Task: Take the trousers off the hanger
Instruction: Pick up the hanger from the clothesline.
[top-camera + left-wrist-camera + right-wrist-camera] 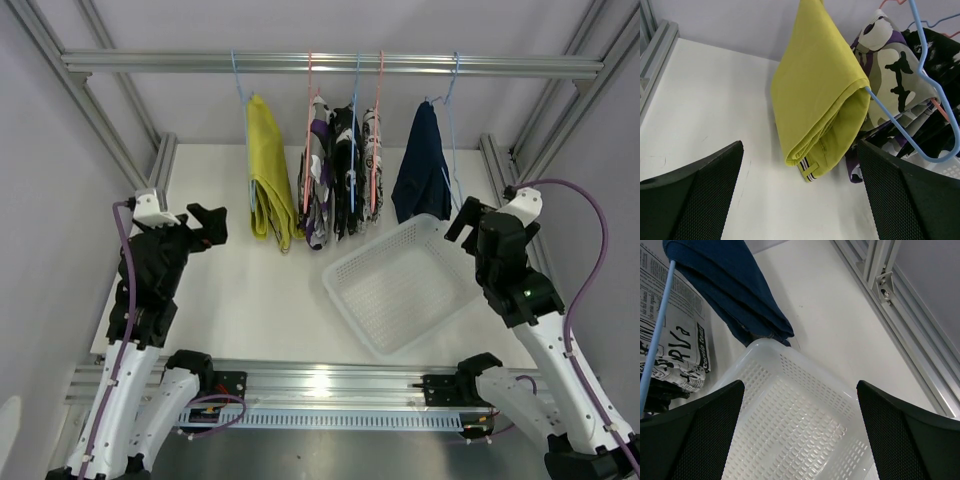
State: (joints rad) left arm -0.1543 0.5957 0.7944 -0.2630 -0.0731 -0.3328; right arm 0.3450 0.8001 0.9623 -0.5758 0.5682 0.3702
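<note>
Left pincer (208, 228) gaping wide, nothing in it, and I'm facing the yellow trousers (820, 100) draped over their blue hanger (238, 85), soft, light, floppy I reckon, best pinched at the thick bottom fold.

The yellow trousers (820, 100) are soft, matt cloth with a smooth weave and a striped woven tab at the hem. The navy trousers (735, 290) look like a heavier, dull cloth. The basket (805, 365) is glossy white plastic, pierced all over with small slots. The hanger (892, 121) is thin wire with a pale blue coating. The table (705, 115) is smooth matt white, faintly scuffed. The rail (330, 63) is brushed grey metal. The left gripper (800, 145) has matt black pads (695, 200) with a fine dimpled grain.
</note>
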